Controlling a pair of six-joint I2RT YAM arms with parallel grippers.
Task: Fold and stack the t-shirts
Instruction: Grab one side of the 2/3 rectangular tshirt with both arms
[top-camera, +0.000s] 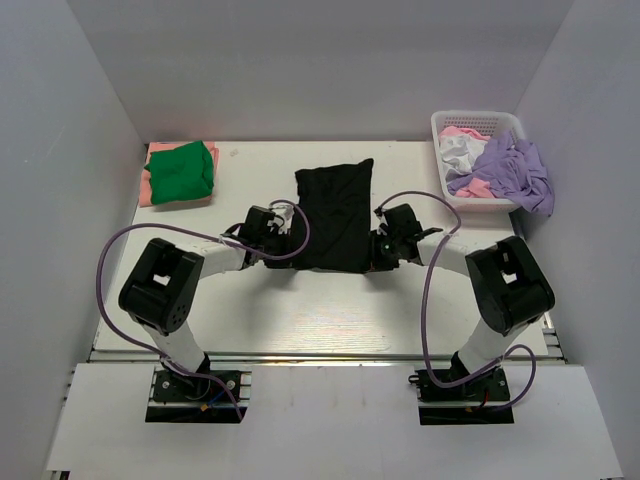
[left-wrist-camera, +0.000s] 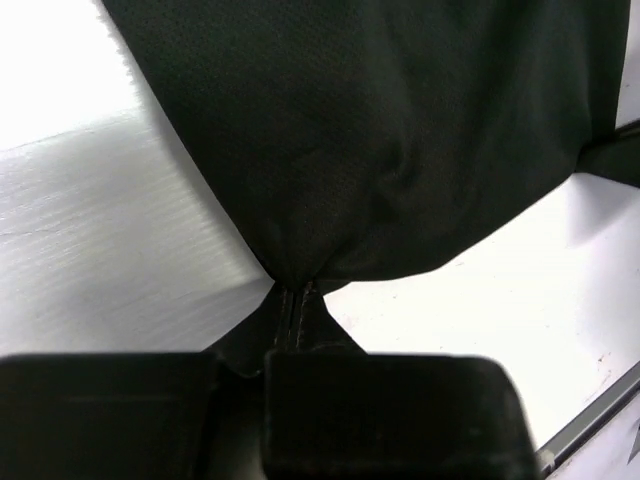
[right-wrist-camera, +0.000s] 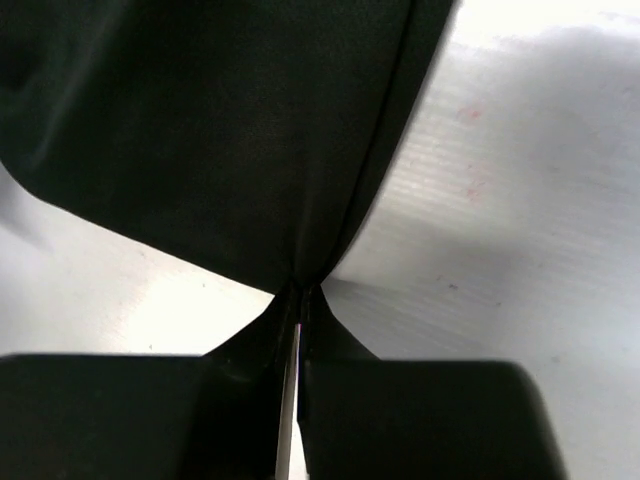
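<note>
My left gripper (left-wrist-camera: 297, 298) and right gripper (right-wrist-camera: 298, 300) are both clenched on the black t-shirt (top-camera: 335, 215), which lies partly folded in the middle of the table (top-camera: 300, 310), nearer its far edge than its near one. The left fingers pinch the shirt's near-left corner and the right fingers pinch its near-right corner. In each wrist view the cloth gathers into a tight point where the fingertips meet. The rest of the garment spreads flat on the white surface beyond them.

At the far left corner, a folded green t-shirt (top-camera: 181, 170) sits on top of a salmon-pink t-shirt (top-camera: 149, 187) whose edge shows along the left side.

At the far right corner stands a white lattice basket (top-camera: 478, 119) with crumpled laundry in it. A lavender t-shirt (top-camera: 516, 166) spills over its right rim, and a white t-shirt (top-camera: 459, 152) and a pale pink t-shirt (top-camera: 463, 132) lie bunched inside.
</note>
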